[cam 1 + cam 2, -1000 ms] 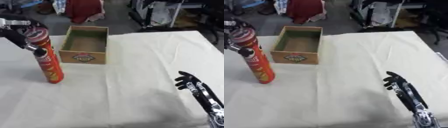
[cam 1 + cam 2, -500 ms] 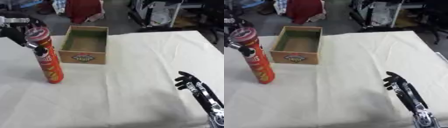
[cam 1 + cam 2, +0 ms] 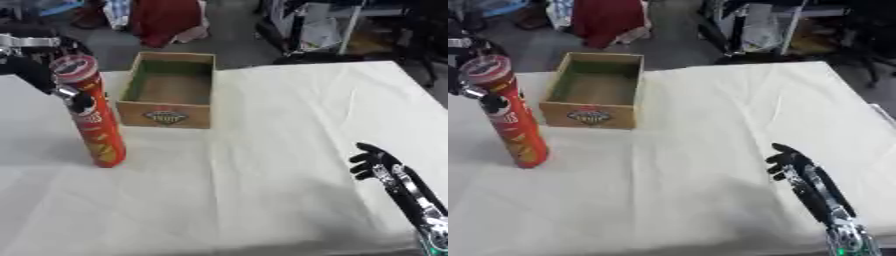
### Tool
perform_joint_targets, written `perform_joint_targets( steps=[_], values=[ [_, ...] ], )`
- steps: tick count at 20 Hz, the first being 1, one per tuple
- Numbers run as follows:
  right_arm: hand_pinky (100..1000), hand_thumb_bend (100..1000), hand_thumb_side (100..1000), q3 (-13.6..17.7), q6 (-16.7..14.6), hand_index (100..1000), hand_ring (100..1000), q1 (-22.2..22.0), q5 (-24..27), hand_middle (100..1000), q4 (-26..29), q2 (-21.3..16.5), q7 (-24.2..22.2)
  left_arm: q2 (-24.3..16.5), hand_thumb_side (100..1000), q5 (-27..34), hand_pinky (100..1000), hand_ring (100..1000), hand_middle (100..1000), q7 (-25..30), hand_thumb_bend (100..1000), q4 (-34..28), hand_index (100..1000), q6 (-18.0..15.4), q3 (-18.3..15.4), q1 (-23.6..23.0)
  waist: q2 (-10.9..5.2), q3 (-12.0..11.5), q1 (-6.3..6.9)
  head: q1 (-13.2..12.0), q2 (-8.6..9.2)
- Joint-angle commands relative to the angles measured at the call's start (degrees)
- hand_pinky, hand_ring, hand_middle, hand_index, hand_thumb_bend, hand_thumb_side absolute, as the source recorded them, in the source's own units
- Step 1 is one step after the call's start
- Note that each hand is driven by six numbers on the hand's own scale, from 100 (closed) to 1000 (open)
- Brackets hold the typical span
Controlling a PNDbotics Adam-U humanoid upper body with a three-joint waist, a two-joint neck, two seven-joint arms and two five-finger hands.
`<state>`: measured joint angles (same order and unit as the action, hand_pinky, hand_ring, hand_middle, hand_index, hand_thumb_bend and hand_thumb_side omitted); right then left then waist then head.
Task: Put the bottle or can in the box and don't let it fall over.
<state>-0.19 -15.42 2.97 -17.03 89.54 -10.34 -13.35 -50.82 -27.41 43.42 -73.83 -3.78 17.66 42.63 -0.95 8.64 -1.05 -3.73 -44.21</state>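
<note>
Table [image 3: 289, 115] covered with cream cloth, fills most of both views, a few creases. Wooden box [image 3: 171, 90] sits on it toward the far left-centre, open top, green inside, nothing in it, diamond-shaped label on the near wall. Tall red chip can [image 3: 90, 111] stands on the cloth just left of the box and a bit nearer the camera, not touching it, leaning slightly with its top tipped left; pale lid on top. Left hand [image 3: 39, 75] comes in from the upper left, black with a silver joint, at the can's upper part; fingers [image 3: 77, 101] curl round the can just below the lid, thumb in front, the other fingers hidden behind it. Right hand [image 3: 794, 162] is held at the lower right above the cloth, well apart from can and box, fingers pointing left, relaxed and slightly bent, a little spread, holding nothing; silver-jointed forearm runs off the bottom edge. Red cloth and dark clutter past the far edge.
</note>
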Motion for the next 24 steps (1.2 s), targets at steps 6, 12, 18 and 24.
perform_joint_targets(
  steps=[6,12,18,24],
  values=[
    [635,100,1000,0.3,-0.2,905,668,0.6,0.16,686,0.37,-0.95,-0.18,-0.69,588,-0.55,499,553,641,0.51,675,0.25,914,-1.08,-0.24,1.8,-0.41,0.24,0.35,-0.04,0.09],
    [635,100,1000,0.34,-0.16,902,668,0.62,0.15,686,0.36,-0.94,-0.14,-0.7,564,-0.19,443,501,610,0.83,626,0.35,895,-1.48,-0.25,1.87,-0.48,0.25,0.39,0.1,0.09],
    [635,100,1000,0.41,-0.14,899,668,0.62,0.12,686,0.34,-0.96,-0.1,-0.78,538,0.22,416,480,595,1.43,562,0.4,887,-1.71,-0.31,1.86,-0.5,0.26,0.38,0.14,0.09],
    [635,100,1000,0.43,-0.12,897,668,0.6,0.09,686,0.29,-0.95,-0.09,-0.82,523,0.56,398,467,587,1.44,512,0.35,881,-1.61,-0.49,2.02,-0.57,0.25,0.38,0.2,0.09]
  ],
)
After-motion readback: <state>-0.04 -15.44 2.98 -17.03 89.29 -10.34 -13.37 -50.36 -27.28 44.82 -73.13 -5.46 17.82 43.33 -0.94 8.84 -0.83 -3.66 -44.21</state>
